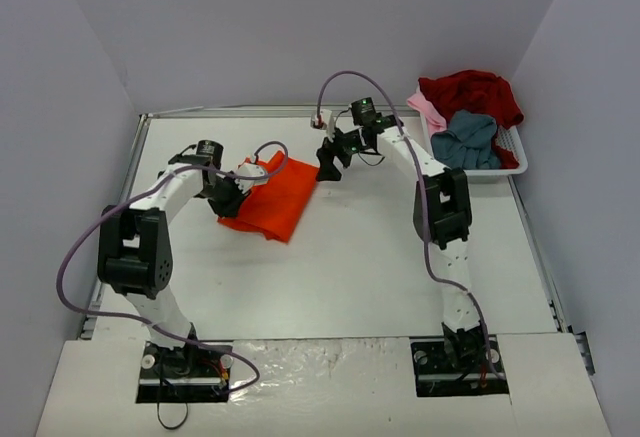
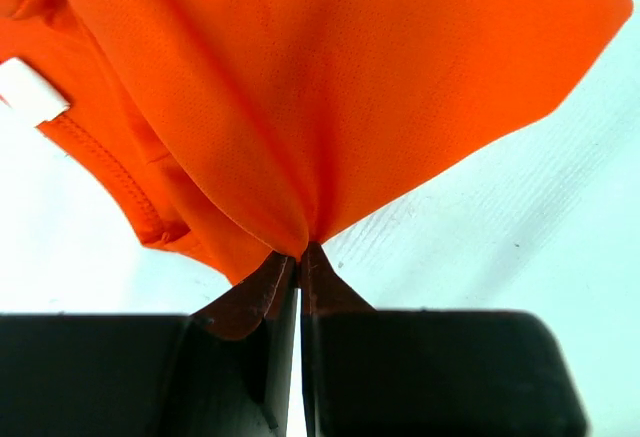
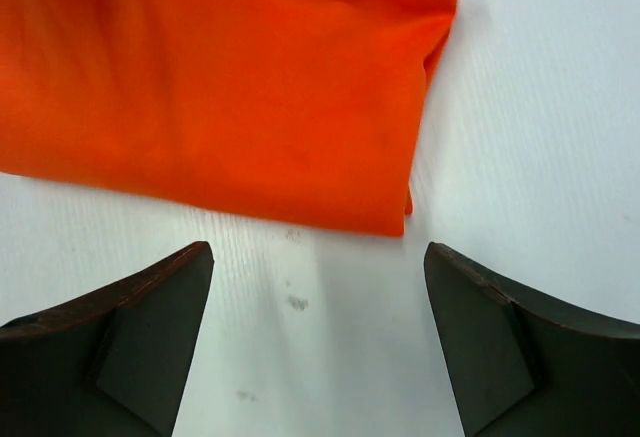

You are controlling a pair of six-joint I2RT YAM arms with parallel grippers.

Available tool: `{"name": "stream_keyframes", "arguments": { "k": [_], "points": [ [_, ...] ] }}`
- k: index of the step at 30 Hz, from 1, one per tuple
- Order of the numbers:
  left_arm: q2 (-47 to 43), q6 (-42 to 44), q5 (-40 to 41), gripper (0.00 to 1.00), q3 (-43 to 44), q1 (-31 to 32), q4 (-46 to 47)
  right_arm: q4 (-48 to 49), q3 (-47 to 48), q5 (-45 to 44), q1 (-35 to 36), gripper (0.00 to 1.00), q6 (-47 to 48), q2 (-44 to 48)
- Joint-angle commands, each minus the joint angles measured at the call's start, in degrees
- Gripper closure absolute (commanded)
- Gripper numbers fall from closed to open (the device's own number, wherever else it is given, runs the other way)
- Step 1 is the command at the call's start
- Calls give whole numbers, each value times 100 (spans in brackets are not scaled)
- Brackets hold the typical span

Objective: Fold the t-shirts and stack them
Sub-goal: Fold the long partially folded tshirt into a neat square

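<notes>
Orange-red t-shirt (image 1: 275, 197) lies folded on the desk (image 1: 350, 277), left of centre. L jaws are pinched tight on a fold at its left edge, cloth gathered up to the tips. R jaws stand wide w/ nothing between them, just beside the shirt's right edge. Dark red t-shirt (image 1: 470, 92), grey-blue t-shirt (image 1: 468, 139) & pink t-shirt (image 1: 428, 107) sit heaped in the white basket (image 1: 512, 142) at the far-right corner.
</notes>
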State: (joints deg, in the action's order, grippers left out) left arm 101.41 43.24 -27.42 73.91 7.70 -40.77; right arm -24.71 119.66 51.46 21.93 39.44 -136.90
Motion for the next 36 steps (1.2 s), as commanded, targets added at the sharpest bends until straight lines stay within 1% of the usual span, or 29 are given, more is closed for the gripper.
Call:
{"name": "stream_keyframes", "arguments": {
  "k": [1,3,6,8,9,10,12,13,16,17,18,20,21,23,24,25,27,29,31,32,34,35,36],
  "points": [
    [-480,-185,-27,98,-200,-59,245,63,-442,-206,-58,18,143,1120],
    [-560,-158,0,98,-280,-50,289,89,-802,-277,-58,19,152,1340],
    [-674,-158,70,98,-403,-59,307,159,-1023,-382,-58,30,47,1368],
    [-701,-185,114,95,-613,-67,429,142,-1006,-418,-58,42,-138,1342],
    [-701,-167,175,86,-675,-67,447,142,-1006,-426,-58,47,-182,1350],
    [-692,-150,184,84,-728,-67,439,142,-1032,-496,-58,57,-252,1376],
    [-701,-132,237,83,-851,-94,369,133,-1111,-619,-58,66,-323,1507],
    [-771,-141,228,80,-895,-129,377,124,-1268,-689,-66,73,-332,1569],
    [-1042,-202,80,73,-992,-357,351,107,-1750,-927,-136,79,-376,1982],
    [-1122,-281,-17,65,-992,-427,325,89,-1892,-1006,-224,80,-393,2114],
    [-1193,-342,-87,64,-914,-506,237,80,-2033,-1059,-268,81,-419,2385],
    [-1360,-491,-482,64,-756,-691,62,89,-2427,-1217,-391,83,-455,2676],
    [-1465,-579,-710,64,-599,-735,-44,89,-2551,-1418,-409,87,-464,2921],
    [-1544,-861,-1061,63,-448,-744,-149,115,-2851,-1664,-418,93,-568,3133],
    [-1545,-914,-1186,63,-282,-918,-211,107,-2886,-1770,-392,100,-708,3117],
    [-1554,-1088,-1282,63,-211,-972,-255,89,-2869,-1876,-365,100,-875,3073],
    [-1589,-1169,-1677,63,-44,-1095,-465,-103,-2650,-2306,-190,100,-1052,2828],
    [-1641,-1257,-1941,63,150,-1402,-721,-218,-2387,-2552,-49,100,-1061,2652],
    [-1886,-1327,-2232,62,124,-1674,-809,-227,-2254,-2475,126,100,-922,2476],
    [-1992,-1327,-2241,62,72,-1937,-844,-210,-2167,-2422,179,100,-877,2406],
    [-2440,-1258,-1962,62,-69,-2141,-897,-175,-1789,-2264,390,100,-824,2169],
    [-2607,-1222,-1630,61,-278,-2316,-897,-166,-1605,-2255,452,100,-833,1941],
    [-2974,-1187,-1470,61,-394,-2404,-897,-174,-1194,-2246,539,100,-850,1800]
  ]
}}
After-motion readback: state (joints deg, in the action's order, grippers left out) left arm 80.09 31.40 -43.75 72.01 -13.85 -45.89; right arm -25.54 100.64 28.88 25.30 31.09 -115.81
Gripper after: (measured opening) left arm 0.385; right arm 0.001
